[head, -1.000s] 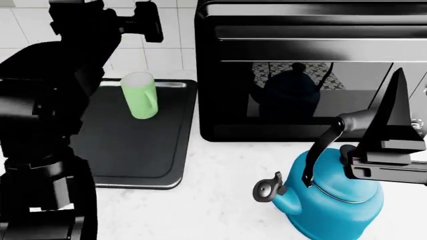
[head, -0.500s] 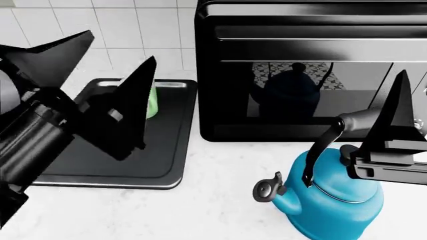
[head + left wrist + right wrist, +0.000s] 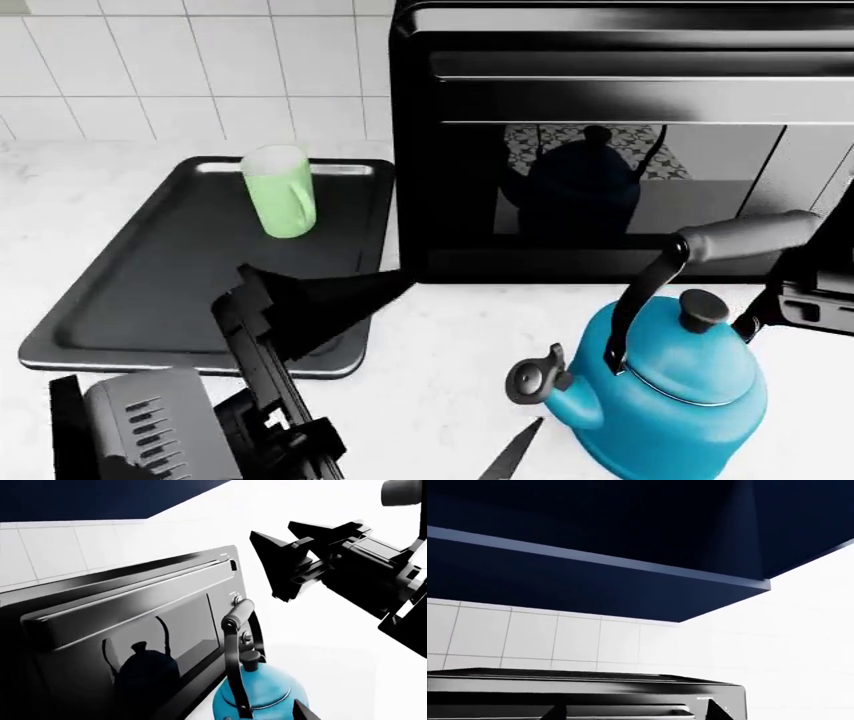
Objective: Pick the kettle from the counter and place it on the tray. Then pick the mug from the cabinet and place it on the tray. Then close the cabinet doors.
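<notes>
The blue kettle (image 3: 674, 395) stands upright on the white counter (image 3: 80, 170), its wire handle raised; it also shows in the left wrist view as the kettle (image 3: 263, 692). A pale green mug (image 3: 279, 190) stands upright at the far end of the dark grey tray (image 3: 160, 290). My left gripper (image 3: 475, 348) is low in front, open, with its fingers spread left of the kettle's spout and nothing between them. My right gripper (image 3: 634, 711) is open and empty, mostly past the head view's right edge beside the handle's grip. The cabinet (image 3: 594, 535) shows its dark underside, its front edge and an open door.
A large black oven-like appliance (image 3: 614, 150) stands on the counter right behind the kettle and to the right of the tray, with the kettle mirrored in its glass. A white tiled wall (image 3: 200, 80) runs behind the tray.
My left arm has swung down from the upper left to the bottom of the view, uncovering the tray and mug. My right gripper has drawn off to the right, away from the kettle's handle.
</notes>
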You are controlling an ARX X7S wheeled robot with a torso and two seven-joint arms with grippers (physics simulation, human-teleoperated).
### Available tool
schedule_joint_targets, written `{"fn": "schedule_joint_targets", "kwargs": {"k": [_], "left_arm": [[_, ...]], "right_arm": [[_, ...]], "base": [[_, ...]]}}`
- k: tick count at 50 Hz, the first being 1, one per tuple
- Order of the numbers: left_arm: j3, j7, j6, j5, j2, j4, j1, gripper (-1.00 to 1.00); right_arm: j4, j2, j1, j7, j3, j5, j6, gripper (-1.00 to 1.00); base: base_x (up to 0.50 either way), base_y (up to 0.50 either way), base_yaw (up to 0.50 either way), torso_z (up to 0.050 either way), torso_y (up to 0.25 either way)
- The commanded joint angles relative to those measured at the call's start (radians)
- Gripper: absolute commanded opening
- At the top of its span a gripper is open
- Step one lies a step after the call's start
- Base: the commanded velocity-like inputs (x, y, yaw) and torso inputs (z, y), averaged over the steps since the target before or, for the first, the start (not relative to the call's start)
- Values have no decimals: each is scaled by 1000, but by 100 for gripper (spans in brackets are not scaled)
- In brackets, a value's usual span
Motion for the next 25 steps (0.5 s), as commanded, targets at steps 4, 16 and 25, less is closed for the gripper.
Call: {"fn": "schedule_joint_targets", "kwargs": {"k": [4, 16, 25], "left_arm": [[246, 90, -28, 225, 168, -37, -72, 100], [465, 428, 77, 750, 226, -125, -125, 100], [618, 530, 203, 950, 208, -237, -163, 100]], "right_arm": [[0, 51, -100, 42, 43, -73, -7, 100], [0, 51, -158, 92, 13, -132, -43, 100], [0, 51, -178, 116, 11, -149, -49, 100]], "base": [[0, 0, 0, 0, 0], [0, 0, 0, 0, 0], [0, 0, 0, 0, 0]]}}
